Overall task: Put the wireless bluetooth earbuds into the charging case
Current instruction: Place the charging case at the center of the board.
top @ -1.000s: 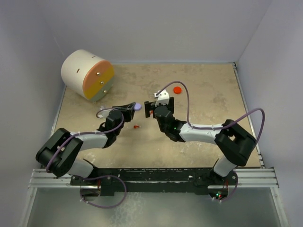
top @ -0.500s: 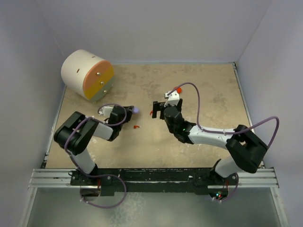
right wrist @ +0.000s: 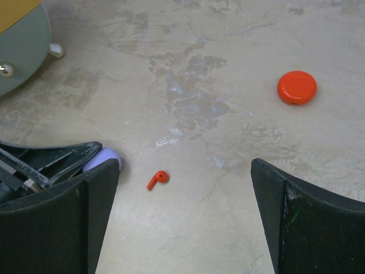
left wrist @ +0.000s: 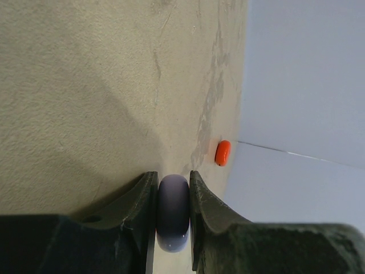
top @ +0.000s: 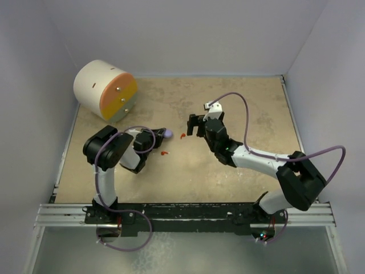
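- A tan, stone-patterned counter (top: 171, 182) seen from above, walled in by pale panels, with two robot arms reaching in from its near edge.
- The left pincer (left wrist: 172, 178) is clenched on a round lavender charging case (left wrist: 173, 212). The case is held flat between the two dark fingers, low over the counter, left of centre.
- The right pincer (right wrist: 183, 165) is released, its fingers spread wide. It hangs over the middle of the counter, facing the left pincer.
- A tiny red earbud (right wrist: 157, 178) lies loose on the counter between the two pincers. It is just beside the lavender case and touches neither pincer.
- A second red earbud (top: 163, 153) lies a little nearer the arm bases, close to the left arm's wrist, also untouched.
- A round red charging case (right wrist: 296, 87) lies flat and closed on the counter farther back, well apart from the earbuds. In the overhead view the right arm hides it.
- A large white drum (top: 97, 85) with an orange and yellow face lies on its side in the far left corner.
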Action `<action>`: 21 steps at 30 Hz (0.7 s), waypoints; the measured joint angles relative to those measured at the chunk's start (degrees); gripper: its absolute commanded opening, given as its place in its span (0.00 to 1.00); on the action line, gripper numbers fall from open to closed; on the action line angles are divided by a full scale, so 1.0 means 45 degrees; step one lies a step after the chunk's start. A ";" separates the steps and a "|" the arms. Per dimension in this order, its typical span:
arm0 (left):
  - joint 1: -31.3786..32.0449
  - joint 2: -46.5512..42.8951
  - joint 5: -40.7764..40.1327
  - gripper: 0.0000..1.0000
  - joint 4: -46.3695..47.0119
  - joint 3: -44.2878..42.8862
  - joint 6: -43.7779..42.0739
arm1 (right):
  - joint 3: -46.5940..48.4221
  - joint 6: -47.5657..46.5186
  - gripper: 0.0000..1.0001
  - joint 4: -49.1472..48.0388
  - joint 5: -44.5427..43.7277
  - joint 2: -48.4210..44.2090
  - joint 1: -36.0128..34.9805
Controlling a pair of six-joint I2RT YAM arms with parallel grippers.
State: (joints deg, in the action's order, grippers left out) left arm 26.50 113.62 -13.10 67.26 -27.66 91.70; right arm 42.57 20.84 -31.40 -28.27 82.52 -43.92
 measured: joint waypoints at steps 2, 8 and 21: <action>-0.0053 0.0005 0.0068 0.29 0.0024 0.0000 -0.0097 | 0.0432 -0.0010 1.00 0.0204 0.0248 0.0384 0.0253; -0.0228 -0.0631 -0.0005 0.52 -0.0515 0.0005 -0.0641 | 0.1666 -0.0141 1.00 0.0816 0.0918 0.1486 0.0933; -0.0306 -0.7640 -0.2594 0.61 -0.9068 -0.0461 -0.3249 | 0.5809 0.0044 1.00 0.2161 0.3298 0.5260 0.3721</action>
State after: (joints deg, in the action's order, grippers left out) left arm 25.12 79.24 -24.77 26.46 -29.74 77.08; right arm 68.71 21.04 -21.67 -13.43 106.19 -27.18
